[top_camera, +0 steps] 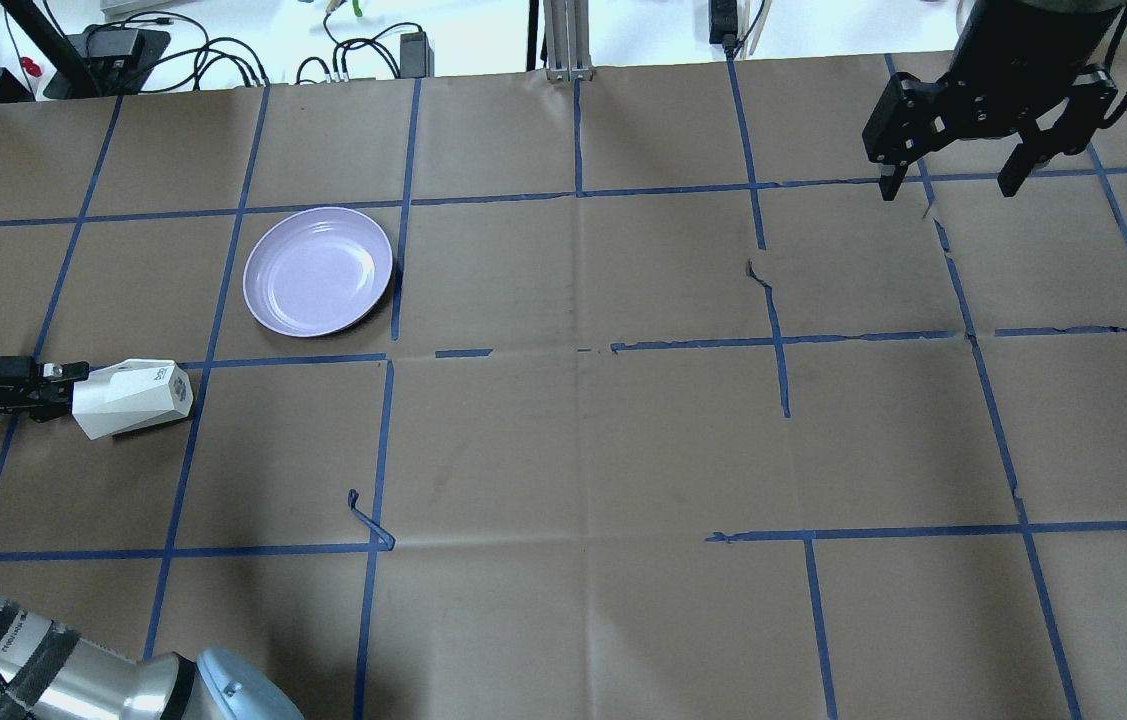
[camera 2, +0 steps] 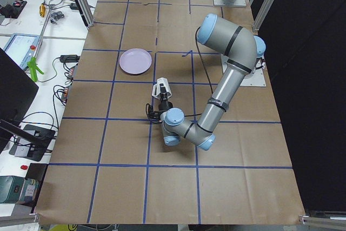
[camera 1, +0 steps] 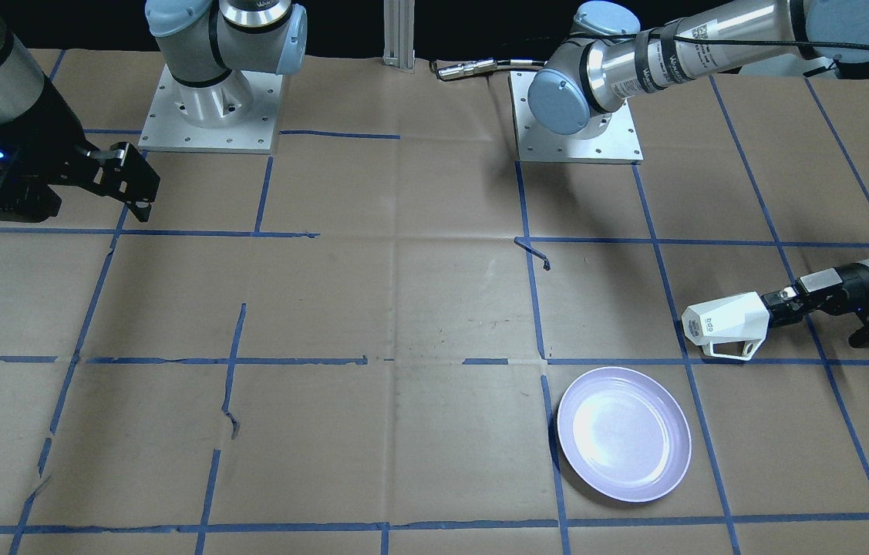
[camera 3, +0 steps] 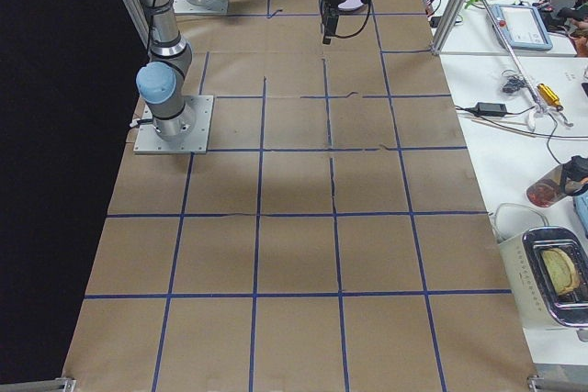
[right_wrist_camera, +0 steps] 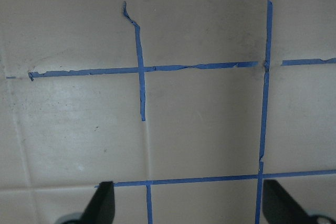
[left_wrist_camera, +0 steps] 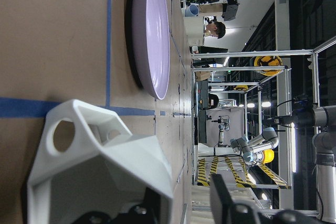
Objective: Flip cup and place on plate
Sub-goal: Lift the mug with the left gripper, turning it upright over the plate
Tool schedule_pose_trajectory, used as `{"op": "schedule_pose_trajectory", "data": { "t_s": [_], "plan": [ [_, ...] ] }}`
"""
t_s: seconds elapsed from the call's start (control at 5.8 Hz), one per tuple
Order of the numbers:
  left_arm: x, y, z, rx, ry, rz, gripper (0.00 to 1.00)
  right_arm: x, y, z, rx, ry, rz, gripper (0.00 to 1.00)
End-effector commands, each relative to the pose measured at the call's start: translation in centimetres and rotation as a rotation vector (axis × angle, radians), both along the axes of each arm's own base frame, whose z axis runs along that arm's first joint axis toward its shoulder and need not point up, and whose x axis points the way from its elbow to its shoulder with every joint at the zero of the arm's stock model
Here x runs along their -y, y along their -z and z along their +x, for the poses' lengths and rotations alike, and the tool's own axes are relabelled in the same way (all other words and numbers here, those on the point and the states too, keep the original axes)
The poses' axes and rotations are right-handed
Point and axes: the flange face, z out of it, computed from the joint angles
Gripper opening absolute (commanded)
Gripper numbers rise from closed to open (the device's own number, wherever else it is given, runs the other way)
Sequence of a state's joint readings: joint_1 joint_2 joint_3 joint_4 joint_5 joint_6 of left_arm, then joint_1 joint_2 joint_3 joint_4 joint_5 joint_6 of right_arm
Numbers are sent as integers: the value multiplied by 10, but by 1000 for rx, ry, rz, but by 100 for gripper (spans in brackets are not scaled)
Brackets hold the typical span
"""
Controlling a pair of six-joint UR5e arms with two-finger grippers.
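The white faceted cup (camera 1: 725, 324) is lying on its side on the paper, base pointing away from the gripper and handle towards the table. My left gripper (camera 1: 772, 314) is closing on its rim; cup (top_camera: 133, 398) and gripper (top_camera: 73, 386) also show in the overhead view. In the left wrist view the cup (left_wrist_camera: 100, 166) fills the bottom, with the handle by the paper. The lavender plate (camera 1: 624, 434) lies empty about a cup's length from the cup, also in the overhead view (top_camera: 318, 271). My right gripper (top_camera: 953, 185) is open and empty, far away.
The table is covered in brown paper with a blue tape grid (top_camera: 578, 350). The arm bases (camera 1: 579, 131) stand at the robot's side. Cables and equipment (top_camera: 123, 45) lie past the far edge. The right wrist view shows only paper and tape (right_wrist_camera: 140, 72).
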State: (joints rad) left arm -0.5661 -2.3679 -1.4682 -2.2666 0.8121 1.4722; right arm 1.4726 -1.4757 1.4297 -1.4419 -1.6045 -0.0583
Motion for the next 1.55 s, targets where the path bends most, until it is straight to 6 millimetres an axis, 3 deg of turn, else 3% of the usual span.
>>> {"op": "schedule_pose_trajectory", "data": {
  "t_s": [0.0,0.17,0.34,0.52,0.69,1.03,1.21,1.38],
  "plan": [
    [-1,-3,2,3,-4,-2,0,0,0,0,0,0,0,100],
    [2,-25,6,5,-10,14,0,0,0,0,0,0,0,100],
    [5,-88,8,60,-16,47,0,0,0,0,0,0,0,100],
    [-2,-173,-1,157,-44,74,0,0,0,0,0,0,0,100],
    [-9,-226,-11,226,-70,81,0,0,0,0,0,0,0,100],
    [-13,-278,-31,306,-89,90,0,0,0,0,0,0,0,100],
    [-2,-308,-50,406,-101,89,0,0,0,0,0,0,0,100],
    [31,-329,-86,594,-54,112,0,0,0,0,0,0,0,100]
  ]
}}
